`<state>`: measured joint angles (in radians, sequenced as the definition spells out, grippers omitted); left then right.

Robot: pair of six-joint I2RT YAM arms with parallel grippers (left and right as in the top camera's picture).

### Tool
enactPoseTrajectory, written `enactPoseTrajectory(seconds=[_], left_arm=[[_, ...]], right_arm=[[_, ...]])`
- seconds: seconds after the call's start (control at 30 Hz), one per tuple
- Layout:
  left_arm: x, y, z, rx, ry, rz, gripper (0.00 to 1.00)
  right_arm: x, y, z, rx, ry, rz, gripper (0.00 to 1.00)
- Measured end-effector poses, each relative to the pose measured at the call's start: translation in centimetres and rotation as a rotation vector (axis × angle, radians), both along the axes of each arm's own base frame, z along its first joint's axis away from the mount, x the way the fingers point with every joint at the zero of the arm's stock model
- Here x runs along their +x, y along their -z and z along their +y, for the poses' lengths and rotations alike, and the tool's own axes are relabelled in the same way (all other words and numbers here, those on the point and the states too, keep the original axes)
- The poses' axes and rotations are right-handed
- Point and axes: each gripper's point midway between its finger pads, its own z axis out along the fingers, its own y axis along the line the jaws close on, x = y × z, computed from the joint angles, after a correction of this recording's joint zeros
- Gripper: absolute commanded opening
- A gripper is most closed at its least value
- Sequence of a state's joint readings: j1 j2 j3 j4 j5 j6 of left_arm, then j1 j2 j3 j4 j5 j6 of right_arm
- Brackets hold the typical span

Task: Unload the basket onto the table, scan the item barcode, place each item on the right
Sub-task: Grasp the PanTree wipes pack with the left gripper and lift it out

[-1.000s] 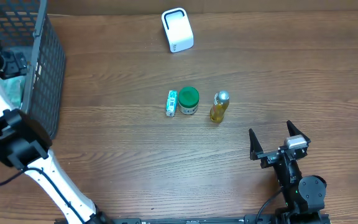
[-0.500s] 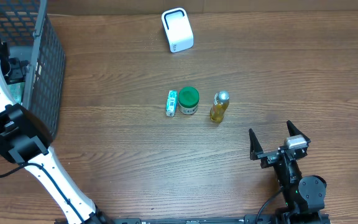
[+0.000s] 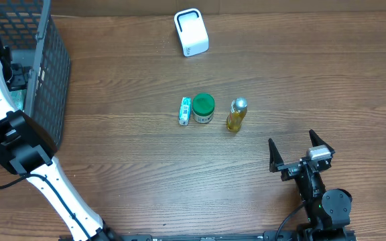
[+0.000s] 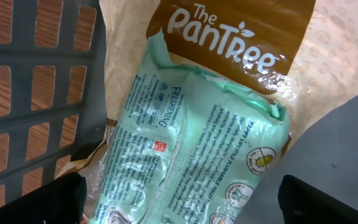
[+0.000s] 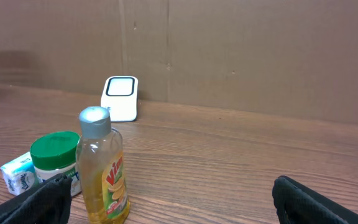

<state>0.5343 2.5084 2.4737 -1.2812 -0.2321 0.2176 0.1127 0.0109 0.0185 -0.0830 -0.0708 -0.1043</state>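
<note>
Grey basket wall (image 4: pixel 42 118) beside wipes pack (image 4: pixel 185 155)

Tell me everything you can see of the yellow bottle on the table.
The bottle is small, clear plastic, filled with yellow liquid almost to its neck and topped by a grey cap. A yellow label with red lettering faces the right wrist camera. It stands upright on the wooden table, right of a green-lidded jar with a gap between. Nothing but the table touches it.

Dark wood-grain table (image 3: pixel 112 167), plain brown cardboard wall (image 5: pixel 260 50) behind, even indoor light
</note>
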Motion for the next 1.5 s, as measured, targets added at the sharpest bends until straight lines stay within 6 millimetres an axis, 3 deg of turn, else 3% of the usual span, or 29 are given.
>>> enactPoseTrajectory(seconds=[0.27,0.53,0.57,0.63,0.7,0.73,0.97,1.17,1.27,1.3,1.33,1.4,1.5], left_arm=[[-0.2,0.5,0.4,-0.032,0.018,-0.008,1.0],[-0.7,4.6,0.4,-0.069,0.033,0.067,1.0],[-0.7,4.5,0.4,-0.068,0.033,0.066,0.97],[-0.7,4.6,0.5,-0.068,0.033,0.07,0.68],[-0.7,4.7,0.6,-0.063,0.034,0.075,0.33],[-0.7,4.7,0.6,-0.062,0.033,0.075,0.24],[-0.4,3.0,0.9,-0.039,0.021,0.046,0.22],[0.0,1.8,-0.1,-0.089,-0.038,-0.011,0.23],[0.7,-1.3,-0.9,-0.09,-0.067,-0.091,0.2],[1.0,-3.0,-1.2,-0.081,-0.074,-0.129,0.13],[1.4,-6.9,-1.8,-0.061,-0.086,-0.215,0.13],[1.4,-12.7,-2.6,-0.025,-0.105,-0.34,0.13],[-0.1,-22.9,-5.0,0.013,-0.102,-0.563,0.16]], right_arm=[[0.0,0.0,0.0,0.0,0.0,0.0,1.0],[0.0,0.0,0.0,0.0,0.0,0.0,1.0],[0.0,0.0,0.0,0.0,0.0,0.0,1.0],[0.0,0.0,0.0,0.0,0.0,0.0,1.0],[0.0,0.0,0.0,0.0,0.0,0.0,1.0],[0.0,0.0,0.0,0.0,0.0,0.0,1.0],[0.0,0.0,0.0,0.0,0.0,0.0,1.0],[0.0,0.0,0.0,0.0,0.0,0.0,1.0],[0.0,0.0,0.0,-0.001,0.0,0.0,1.0],[0.0,0.0,0.0,0.0,0.0,0.0,1.0],[0.0,0.0,0.0,0.0,0.0,0.0,1.0],[0.0,0.0,0.0,-0.001,0.0,0.0,1.0],[0.0,0.0,0.0,-0.001,0.0,0.0,1.0]])
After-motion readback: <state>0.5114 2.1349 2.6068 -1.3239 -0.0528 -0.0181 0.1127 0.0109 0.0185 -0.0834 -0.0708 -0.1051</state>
